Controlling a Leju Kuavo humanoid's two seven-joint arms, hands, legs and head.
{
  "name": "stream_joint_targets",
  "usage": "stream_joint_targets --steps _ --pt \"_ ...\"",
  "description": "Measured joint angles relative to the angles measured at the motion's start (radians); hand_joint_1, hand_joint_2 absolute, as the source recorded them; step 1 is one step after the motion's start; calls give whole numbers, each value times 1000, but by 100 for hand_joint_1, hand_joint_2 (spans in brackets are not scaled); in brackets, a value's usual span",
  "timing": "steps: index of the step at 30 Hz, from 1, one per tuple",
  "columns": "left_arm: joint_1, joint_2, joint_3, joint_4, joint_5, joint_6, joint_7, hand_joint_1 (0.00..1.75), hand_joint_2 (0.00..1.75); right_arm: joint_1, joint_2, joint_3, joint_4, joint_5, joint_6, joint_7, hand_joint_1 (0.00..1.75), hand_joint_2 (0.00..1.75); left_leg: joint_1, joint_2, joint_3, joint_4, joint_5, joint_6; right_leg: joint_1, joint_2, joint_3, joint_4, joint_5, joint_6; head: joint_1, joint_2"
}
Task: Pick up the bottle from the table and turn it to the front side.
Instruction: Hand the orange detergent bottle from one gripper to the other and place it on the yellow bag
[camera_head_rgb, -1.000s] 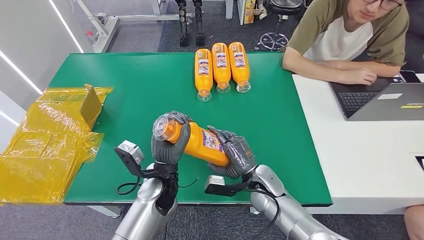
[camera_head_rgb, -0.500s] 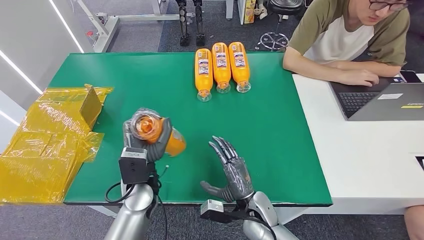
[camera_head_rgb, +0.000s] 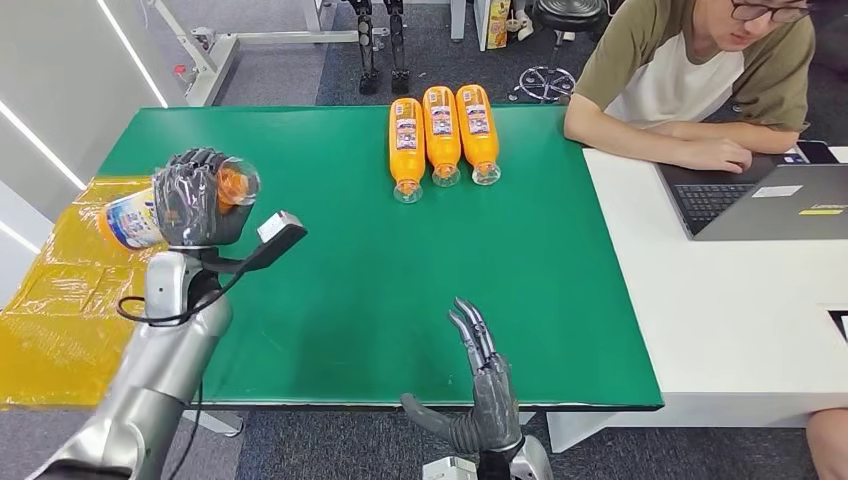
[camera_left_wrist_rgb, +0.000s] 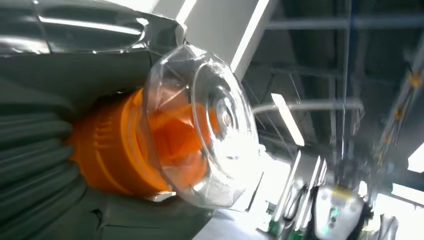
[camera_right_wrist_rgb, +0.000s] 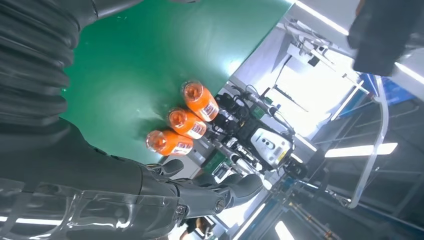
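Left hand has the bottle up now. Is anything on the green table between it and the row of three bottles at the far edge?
Nothing visible. The left hand holds the bottle above the table's left edge, near the yellow wrapping. The green table is bare from there to the three bottles; the right hand sits at the near edge.

My arms are silver metal tubes. My left hand is dark grey, wrapped in clear glossy plastic film, ribbed grey cover behind it. A small grey camera box sits on a black bracket at that wrist, with a black cable looping down. My right hand has the same dark grey fingers and a thick grey thumb.
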Motion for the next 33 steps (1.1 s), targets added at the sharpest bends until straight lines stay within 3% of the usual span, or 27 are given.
stream_joint_targets --steps 4,10,19,27,31,33 --pt "-99 33 -46 142 -110 -112 29 175 175 10 9 -4 -20 6 0 24 0 175 0 0 0 0 0 0 0 1 0 0 0 0 0 0" --pt "-133 45 -125 265 -187 -272 53 175 175 -6 10 -2 -26 -20 0 45 0 175 0 0 0 0 -1 0 0 1 0 0 0 0 0 0" --pt "-81 57 -153 342 -172 -379 79 175 175 -37 10 9 -16 -28 6 53 0 175 0 0 0 0 -1 0 0 1 -1 0 0 0 0 0" --pt "2 57 -153 367 -144 -388 124 172 175 -58 10 24 2 -6 49 66 0 175 0 1 0 0 -1 0 0 1 -1 0 -1 0 0 0" --pt "26 65 -151 375 -136 -365 150 0 175 -63 10 25 10 -6 63 68 0 175 0 0 0 0 -1 0 0 1 -1 0 -1 0 0 0" --pt "33 66 -148 377 -126 -352 163 0 175 -63 10 26 13 -6 67 68 0 175 0 0 0 0 -1 0 0 1 -1 0 -1 0 0 0"
